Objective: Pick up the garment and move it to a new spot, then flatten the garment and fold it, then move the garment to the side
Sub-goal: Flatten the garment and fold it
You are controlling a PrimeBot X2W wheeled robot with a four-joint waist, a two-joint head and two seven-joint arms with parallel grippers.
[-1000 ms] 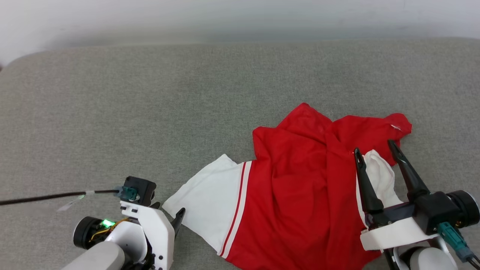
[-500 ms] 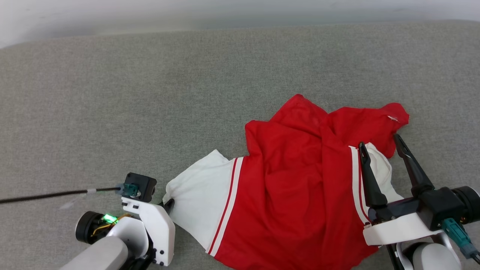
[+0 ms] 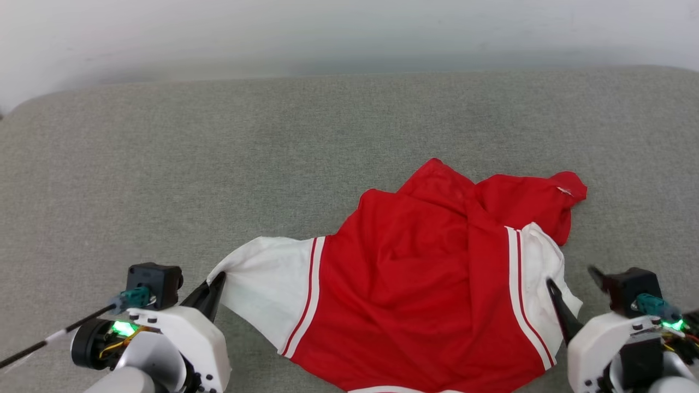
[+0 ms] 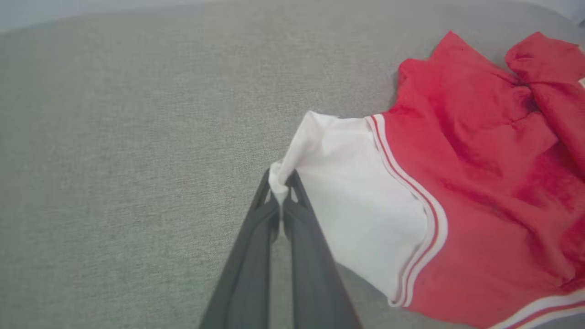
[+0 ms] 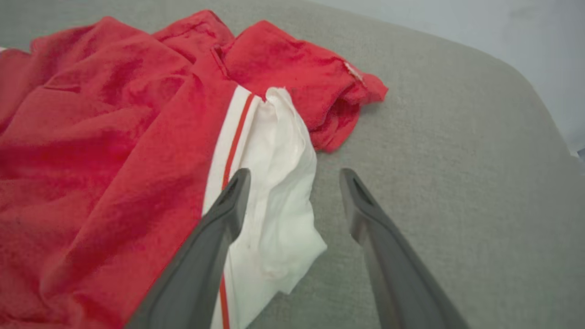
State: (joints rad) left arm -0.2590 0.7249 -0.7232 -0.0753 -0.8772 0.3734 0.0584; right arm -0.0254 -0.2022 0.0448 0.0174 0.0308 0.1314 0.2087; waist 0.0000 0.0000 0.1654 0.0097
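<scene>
Here: grey fabric surface, pale wall behind; garment rumpled.

White wrists, dk jaws, green LEDs, cable.

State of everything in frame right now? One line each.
garment: crumpled, not flattened or folded, lying on the grey fabric surface.
left gripper: jaws shut on the tip of the garment's white sleeve.
right gripper: jaws open over the other white sleeve's edge, holding nothing.
</scene>
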